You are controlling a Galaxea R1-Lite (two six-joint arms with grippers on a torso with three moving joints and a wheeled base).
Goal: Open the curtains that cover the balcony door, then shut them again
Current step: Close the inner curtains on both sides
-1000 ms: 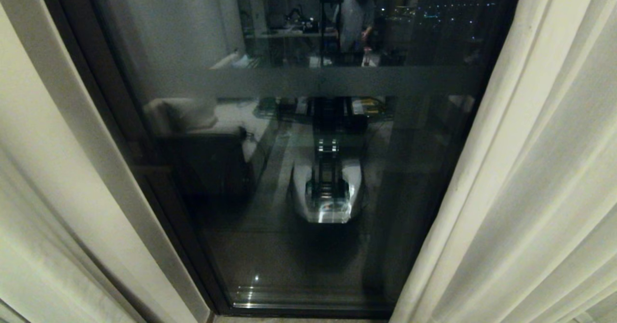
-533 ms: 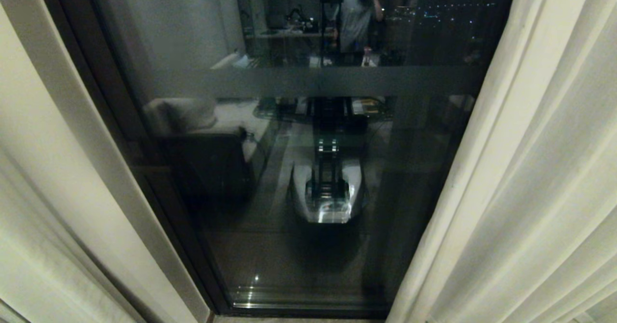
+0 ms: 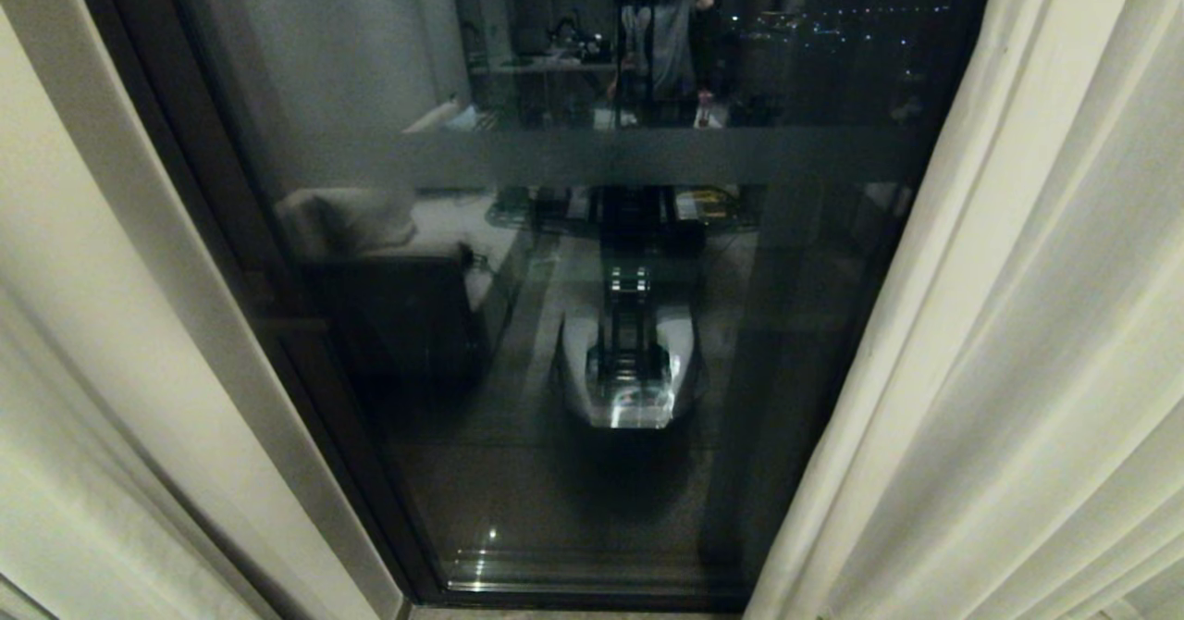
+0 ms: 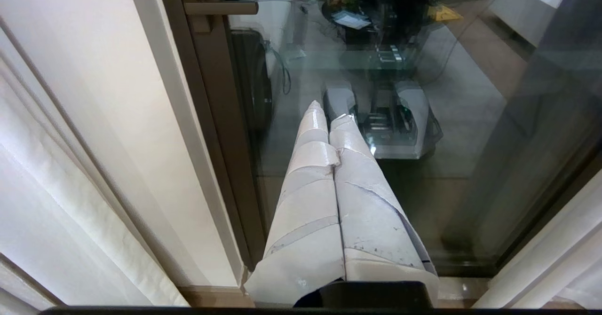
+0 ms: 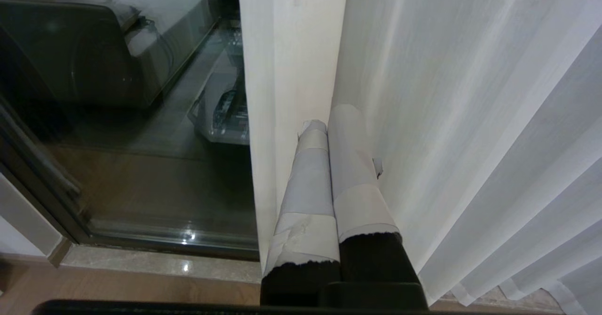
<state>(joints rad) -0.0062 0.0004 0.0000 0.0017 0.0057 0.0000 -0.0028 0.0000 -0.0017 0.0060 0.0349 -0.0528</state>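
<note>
Curtains (image 3: 1017, 342) hang parted at left and right of the exposed balcony door (image 3: 592, 324); left gripper (image 4: 329, 117) and right gripper (image 5: 324, 122) both closed, empty.

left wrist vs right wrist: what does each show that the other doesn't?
Left wrist only: the left gripper, shut, hanging in front of the bare glass of the balcony door, and a handle on the door's frame.
Right wrist only: the right gripper, shut, up against the inner edge of the right curtain panel; whether it touches the fabric is unclear.
Both: the door glass with the robot's base reflected in it, cream curtain fabric, and the floor sill.
</note>
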